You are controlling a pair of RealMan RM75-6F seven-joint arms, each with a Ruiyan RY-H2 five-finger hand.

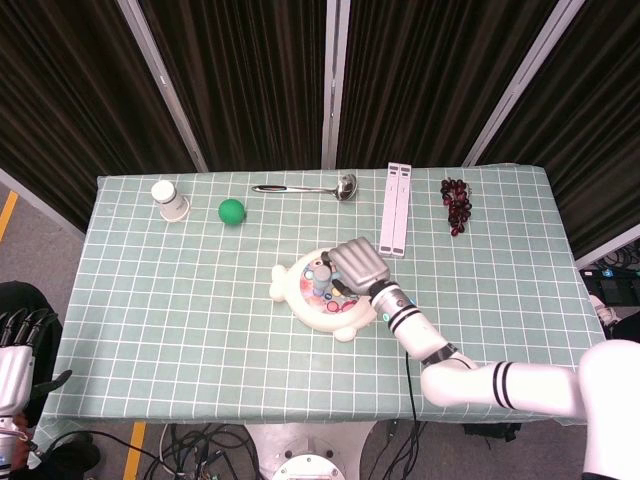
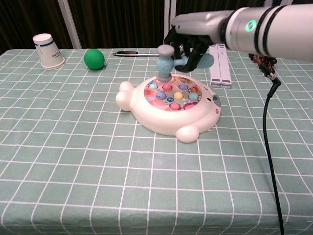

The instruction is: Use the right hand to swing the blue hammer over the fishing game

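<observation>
The white fishing game [image 2: 168,108] [image 1: 300,296] sits mid-table, its round top full of coloured knobs. My right hand [image 2: 188,43] [image 1: 358,263] hovers above its far side and grips the blue hammer [image 2: 165,62] by the handle. The hammer head [image 1: 320,272] points down, just over the game's back left part. My left hand [image 1: 15,345] hangs off the table at the lower left of the head view, holding nothing that I can see; whether its fingers are apart or curled is unclear.
A white paper cup [image 2: 47,50] and a green ball [image 2: 94,58] stand at the back left. A metal ladle [image 2: 142,54] lies along the back edge. Behind my right hand lies a white double strip [image 2: 219,71]. Dark grapes [image 1: 456,204] are at the back right.
</observation>
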